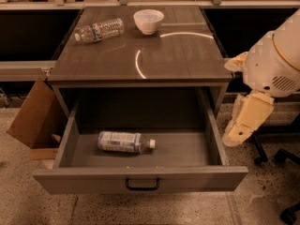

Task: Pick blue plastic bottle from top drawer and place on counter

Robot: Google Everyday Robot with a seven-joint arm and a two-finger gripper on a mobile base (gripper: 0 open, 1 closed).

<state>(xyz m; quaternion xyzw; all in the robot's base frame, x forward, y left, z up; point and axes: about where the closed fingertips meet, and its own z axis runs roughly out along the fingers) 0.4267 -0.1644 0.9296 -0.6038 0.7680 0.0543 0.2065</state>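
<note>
On my one camera view, the top drawer (140, 179) stands pulled fully open, its flat front panel towards me and a small dark handle (142, 185) at the panel's centre. The blue plastic bottle (125, 142) lies on its side on the drawer floor, left of the drawer's middle, with its white cap pointing towards the drawer's right wall. It touches nothing but the floor and sits well apart from every wall.

Just above the drawer is the counter (178, 55), dark and glossy, with curved streaks of light on it. At the counter's far left, behind the drawer, a clear ribbed bottle (99, 30) lies on its side. A white bowl (148, 21) stands upright near it, at the far edge and roughly above the drawer's centre line.

The gripper (239, 130) hangs outside the drawer, just beside its right wall, and points down towards the floor. It is on the end of the pale arm (274, 60), which comes in from the right, and it is well apart from the bottle in the drawer. I cannot tell from here whether it is wide or narrow, and I see nothing held in it.

To the left of the drawer a cardboard box (33, 116) leans against the cabinet. To the right of the drawer, beyond the gripper, dark chair wheels (281, 156) rest on the speckled floor.
</note>
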